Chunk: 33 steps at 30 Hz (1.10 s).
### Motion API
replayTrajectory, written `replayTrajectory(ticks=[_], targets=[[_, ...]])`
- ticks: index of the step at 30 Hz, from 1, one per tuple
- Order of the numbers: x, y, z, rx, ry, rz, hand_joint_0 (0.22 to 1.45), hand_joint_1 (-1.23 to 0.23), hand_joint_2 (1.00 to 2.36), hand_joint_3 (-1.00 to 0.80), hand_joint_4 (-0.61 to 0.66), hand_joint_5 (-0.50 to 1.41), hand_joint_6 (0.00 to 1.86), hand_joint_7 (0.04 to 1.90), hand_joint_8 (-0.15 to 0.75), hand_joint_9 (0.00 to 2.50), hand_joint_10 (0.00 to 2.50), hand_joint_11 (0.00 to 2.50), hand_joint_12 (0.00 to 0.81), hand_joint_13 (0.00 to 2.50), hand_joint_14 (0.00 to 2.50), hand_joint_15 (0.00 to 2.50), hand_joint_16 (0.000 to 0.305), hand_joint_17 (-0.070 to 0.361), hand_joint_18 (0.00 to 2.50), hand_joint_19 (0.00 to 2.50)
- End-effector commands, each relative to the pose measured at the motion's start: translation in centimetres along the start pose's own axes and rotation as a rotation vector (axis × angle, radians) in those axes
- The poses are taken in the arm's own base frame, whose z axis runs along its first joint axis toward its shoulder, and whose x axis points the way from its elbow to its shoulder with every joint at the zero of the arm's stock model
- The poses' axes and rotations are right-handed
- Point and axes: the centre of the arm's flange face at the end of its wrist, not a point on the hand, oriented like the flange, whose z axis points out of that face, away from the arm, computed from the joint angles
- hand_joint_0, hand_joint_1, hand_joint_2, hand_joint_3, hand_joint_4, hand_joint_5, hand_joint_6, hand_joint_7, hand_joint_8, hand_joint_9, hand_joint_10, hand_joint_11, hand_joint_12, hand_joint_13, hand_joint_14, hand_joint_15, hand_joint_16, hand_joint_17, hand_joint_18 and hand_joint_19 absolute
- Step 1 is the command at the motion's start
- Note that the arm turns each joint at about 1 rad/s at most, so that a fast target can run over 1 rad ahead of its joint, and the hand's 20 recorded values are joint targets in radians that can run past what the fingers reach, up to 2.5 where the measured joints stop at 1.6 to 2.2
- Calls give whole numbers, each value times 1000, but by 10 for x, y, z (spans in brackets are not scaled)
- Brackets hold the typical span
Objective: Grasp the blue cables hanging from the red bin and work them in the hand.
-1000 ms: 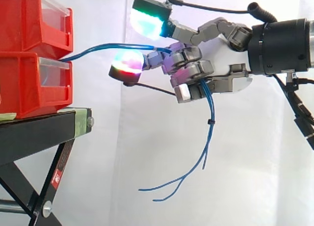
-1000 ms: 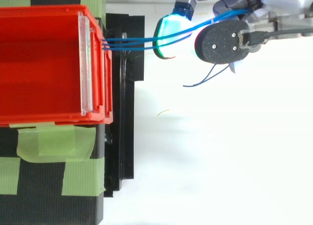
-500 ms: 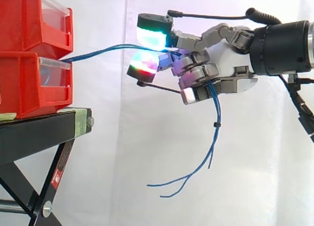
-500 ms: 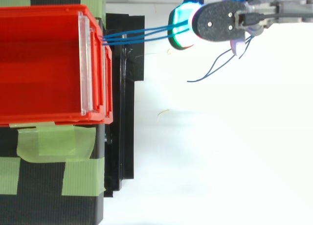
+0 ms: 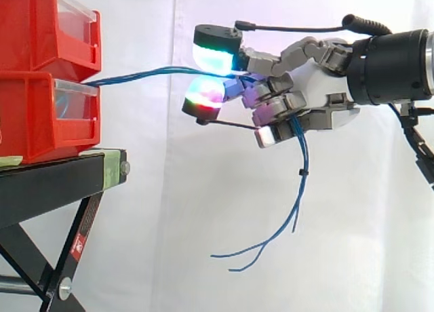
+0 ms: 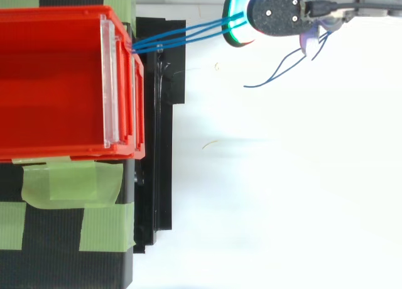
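A black metal stand (image 5: 54, 183), patched with strips of green tape (image 6: 69, 182), carries the lower red plastic bin (image 5: 34, 122), and a second red plastic bin (image 5: 34, 27) sits stacked directly on top of that lower bin. From the clear front lip of the lower bin, the thin blue cables (image 5: 142, 74) run out as a bundle, level and fairly taut, away from the bin. Well apart from the lower bin, at about the height of its top edge, the grey and white robot hand (image 5: 312, 81) reaches in palm-down with its wrist level. It is closed on the cables. They pass between a green-glowing fingertip (image 5: 215, 55) above and a red and cyan one just below, then go under the curled fingers. Below the hand the loose ends hang down, gathered by a small black tie (image 5: 301, 171), and curl back toward the lower bin. A white curtain (image 5: 203, 224) hangs behind it all.
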Motion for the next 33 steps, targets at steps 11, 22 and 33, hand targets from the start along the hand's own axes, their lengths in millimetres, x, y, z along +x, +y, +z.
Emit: replayTrajectory(ticks=[11, 22, 33], targets=[[-14, -3, -2, 42, -123, -134, 793, -595, 1003, -926, 222, 415, 245, 1354, 333, 992, 2500, 2318, 514, 1193, 2500, 1643, 58, 130, 1380, 633], [-12, 0, 0, 28, -123, -123, 838, -604, 1008, -814, 202, 423, 246, 1359, 321, 999, 2500, 2310, 510, 1181, 2500, 1650, 55, 125, 1361, 677], [-7, 18, 5, 15, -119, -128, 880, -598, 1016, -602, 194, 415, 321, 1368, 316, 1005, 2500, 2336, 499, 1182, 2500, 1628, 55, 124, 1362, 674]])
